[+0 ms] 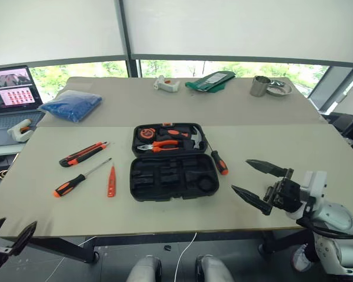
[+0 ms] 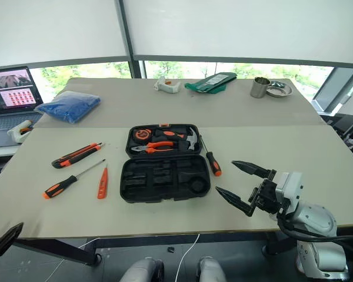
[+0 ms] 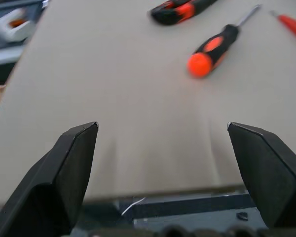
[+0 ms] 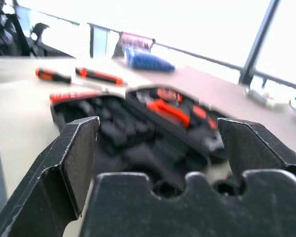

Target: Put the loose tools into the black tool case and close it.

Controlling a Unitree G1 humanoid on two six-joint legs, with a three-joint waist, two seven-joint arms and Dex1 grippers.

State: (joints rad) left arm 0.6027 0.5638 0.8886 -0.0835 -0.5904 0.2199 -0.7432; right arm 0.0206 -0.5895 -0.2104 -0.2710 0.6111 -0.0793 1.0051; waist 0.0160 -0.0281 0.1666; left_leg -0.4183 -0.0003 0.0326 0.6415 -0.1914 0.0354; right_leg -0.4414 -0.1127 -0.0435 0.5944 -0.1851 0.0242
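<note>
Your right gripper point(image 2: 242, 183) hangs at the lower right on a white wrist, its two black fingers point(image 2: 251, 168) spread wide and pointing left, holding nothing. Your left gripper point(image 3: 163, 173) sits low at the left, fingers point(image 3: 64, 173) likewise parted and empty

Beige tabletop point(image 1: 270, 135) with a seam across its middle. Blue cloth bundle point(image 1: 72, 105) at far left, open laptop point(image 1: 10, 97) beyond the left edge with a white-and-orange gadget point(image 1: 20, 130) near it. Along the far edge: white tape-dispenser-like item point(image 1: 166, 84), green flat packet point(image 1: 210, 81), metal cup point(image 1: 260, 86) touching a shallow metal dish point(image 1: 279, 88). Roller blinds point(image 1: 223, 29) cover the windows behind.
</note>
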